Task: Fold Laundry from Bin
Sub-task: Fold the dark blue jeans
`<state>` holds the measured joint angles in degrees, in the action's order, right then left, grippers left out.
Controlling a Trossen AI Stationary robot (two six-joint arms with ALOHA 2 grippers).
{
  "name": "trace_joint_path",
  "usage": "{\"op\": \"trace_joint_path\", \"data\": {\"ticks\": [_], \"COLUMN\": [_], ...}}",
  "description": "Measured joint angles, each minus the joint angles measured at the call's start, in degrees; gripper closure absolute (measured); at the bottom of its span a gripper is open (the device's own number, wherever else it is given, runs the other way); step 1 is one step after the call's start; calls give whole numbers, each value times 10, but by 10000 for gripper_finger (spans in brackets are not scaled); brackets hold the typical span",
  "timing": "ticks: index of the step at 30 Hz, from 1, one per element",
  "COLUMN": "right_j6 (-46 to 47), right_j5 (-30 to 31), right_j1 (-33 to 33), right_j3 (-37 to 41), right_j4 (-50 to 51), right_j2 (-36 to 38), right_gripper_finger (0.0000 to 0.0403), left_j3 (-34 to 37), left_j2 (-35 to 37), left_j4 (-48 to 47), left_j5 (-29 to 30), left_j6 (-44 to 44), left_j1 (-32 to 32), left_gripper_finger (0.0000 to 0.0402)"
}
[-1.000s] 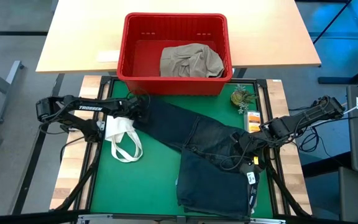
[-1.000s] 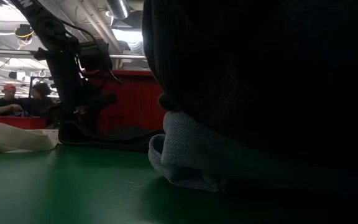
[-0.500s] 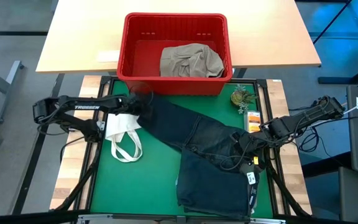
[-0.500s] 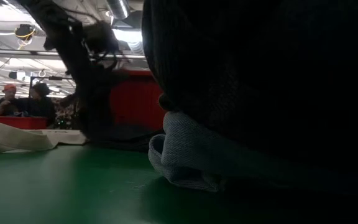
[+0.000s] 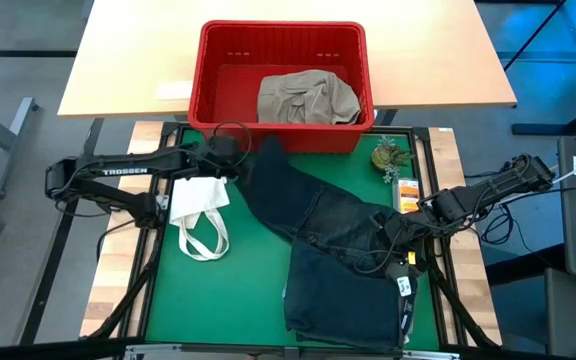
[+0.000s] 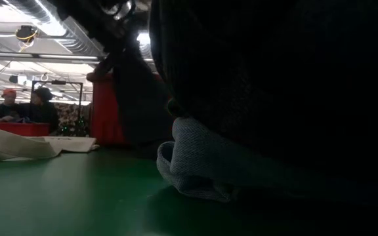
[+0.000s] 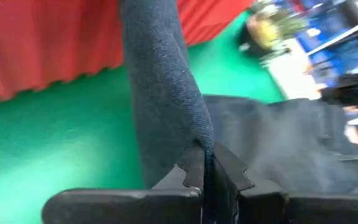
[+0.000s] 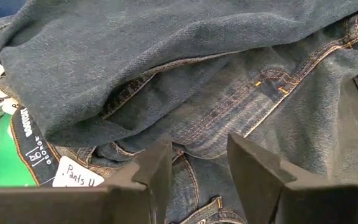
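Two tables fill my overhead feed: a wooden one (image 5: pixel 288 60) at the far side and a green mat (image 5: pixel 248 290) under the arms. On the wooden one, hard against the mat's far edge, sits the red bin (image 5: pixel 282 85), and I can see a khaki-beige garment (image 5: pixel 306 98) bunched inside it. Across the mat lie the dark jeans (image 5: pixel 328 250), running from near the bin down toward the near right corner, where they are folded over in a thick block. One leg end is raised off the mat close to the bin's front wall. My left gripper (image 5: pixel 238 160) has that leg end pinched, fingers (image 7: pixel 194 171) pressed together on the denim, and the cloth stands up from them in the wrist feed. My right gripper (image 8: pixel 197 168) rests over the jeans near their waistband, fingers spread, nothing between them. Beside the left arm a white tote bag (image 5: pixel 198 215) lies flat with its loop handles toward me. Smallest, a little potted plant (image 5: pixel 388 155) stands at the mat's far right corner
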<state>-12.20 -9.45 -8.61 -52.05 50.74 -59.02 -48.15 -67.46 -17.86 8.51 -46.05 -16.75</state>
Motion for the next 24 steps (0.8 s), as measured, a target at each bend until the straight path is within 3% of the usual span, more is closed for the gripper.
{"op": "trace_joint_path", "data": {"ticks": [10,21,24], "right_j6": [-1,4,4], "right_j5": [79,130,144], "right_j1": [0,0,0], "right_j3": [-97,-190,-208], "right_j4": [66,120,125], "right_j2": [0,0,0], "right_gripper_finger": [249,249,249], "left_j3": [-16,-20,-69], "left_j2": [-29,-210,-271], "left_j4": [170,544,575], "left_j5": [36,42,41], "left_j6": [-3,19,31], "left_j1": [84,134,135], "left_gripper_finger": [401,401,401]}}
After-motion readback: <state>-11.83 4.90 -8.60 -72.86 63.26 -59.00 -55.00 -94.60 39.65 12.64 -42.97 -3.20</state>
